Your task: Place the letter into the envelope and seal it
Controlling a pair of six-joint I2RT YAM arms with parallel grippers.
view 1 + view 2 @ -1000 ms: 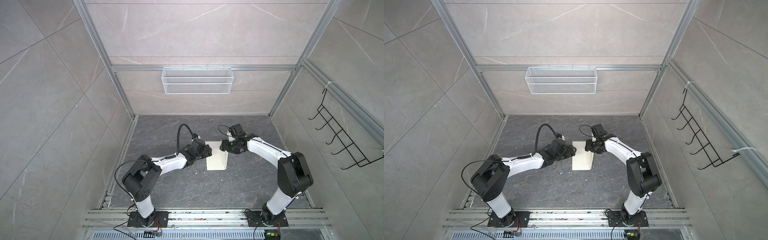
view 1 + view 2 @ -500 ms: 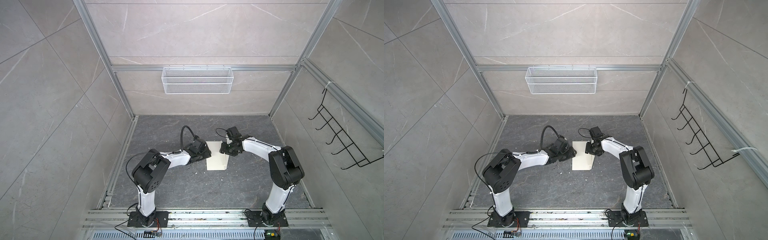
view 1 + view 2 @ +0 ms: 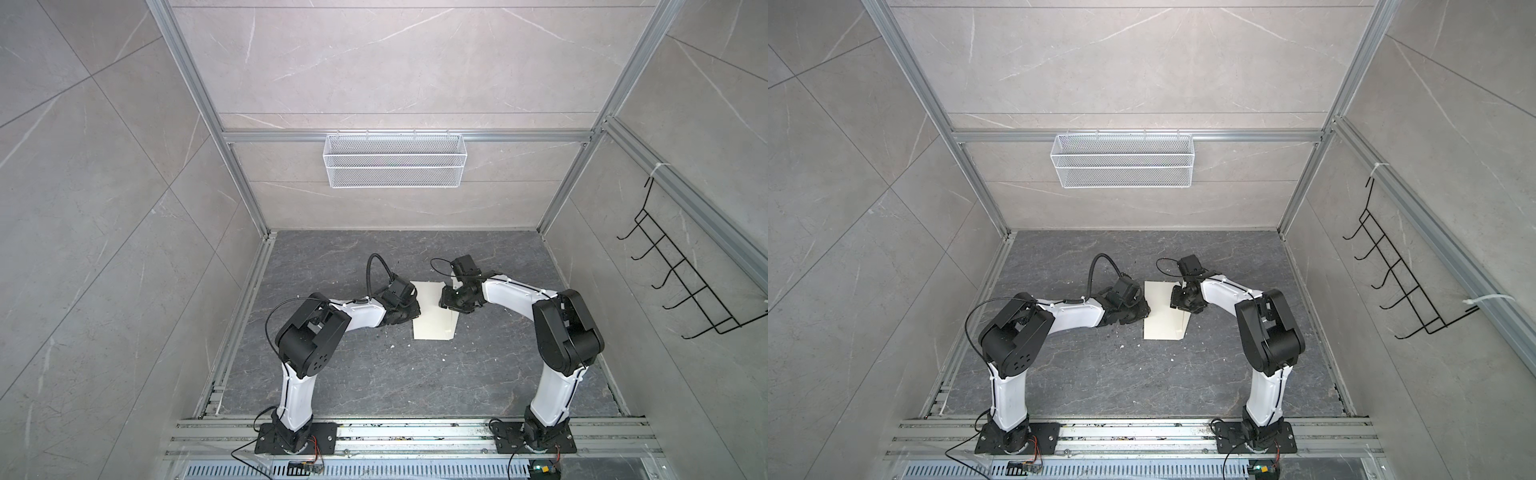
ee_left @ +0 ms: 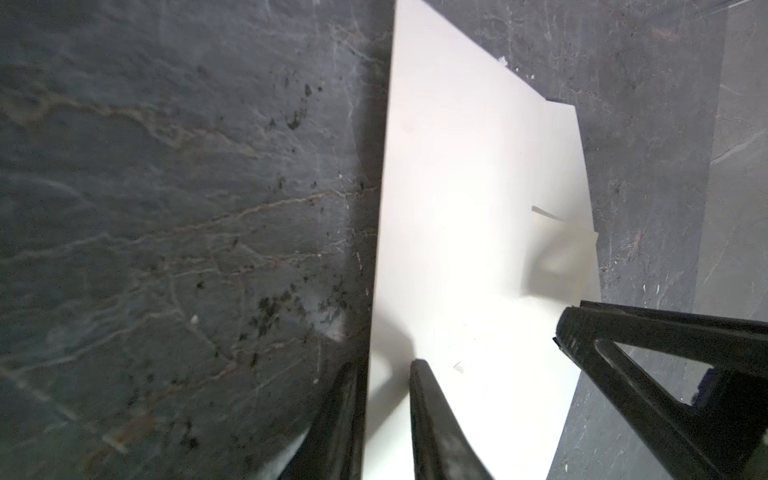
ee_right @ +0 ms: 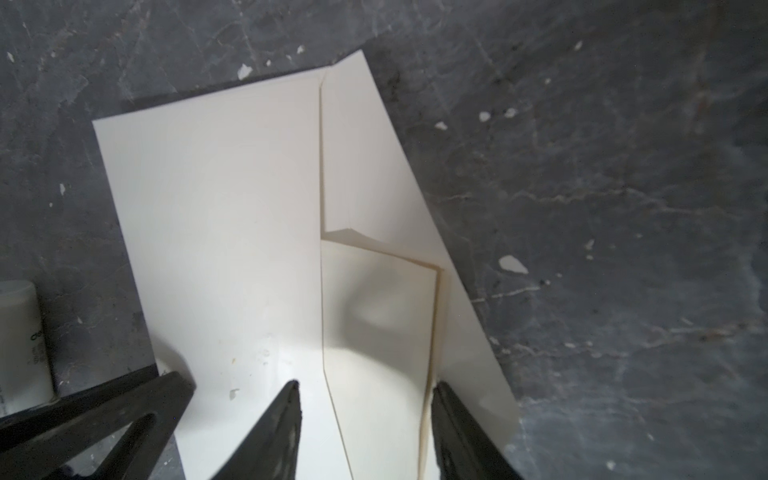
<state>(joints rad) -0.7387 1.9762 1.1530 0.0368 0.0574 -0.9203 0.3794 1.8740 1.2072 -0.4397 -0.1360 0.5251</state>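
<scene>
Grey marbled tiles wall in your cell, with a white wire basket (image 3: 394,160) on the back wall and a black hook rack (image 3: 681,286) on the right one. On the dark stone desk (image 3: 374,382) the envelope (image 3: 432,320) lies flat, its long edges running front to back.

Your left gripper (image 3: 415,313) sits low at the envelope's left long edge. From the left wrist view you see its fingers (image 4: 428,407) standing close together with only a narrow gap. One is over the cream paper and one over the bare desk just beside it, so the edge runs between them. Whether they pinch the paper you cannot tell.

Your right gripper (image 3: 446,302) is at the envelope's right long edge, toward its far end. In the right wrist view its fingers (image 5: 282,415) stand clearly apart over the envelope, clamped on nothing. Between them you see a folded strip (image 5: 374,311) along that edge, and one layer of it lifts slightly off the paper below.

A small white tube (image 5: 23,345) sits just beside the envelope, near the left gripper; upright or lying, you cannot tell. Small white flecks (image 3: 391,345) dot the desk around the envelope.
</scene>
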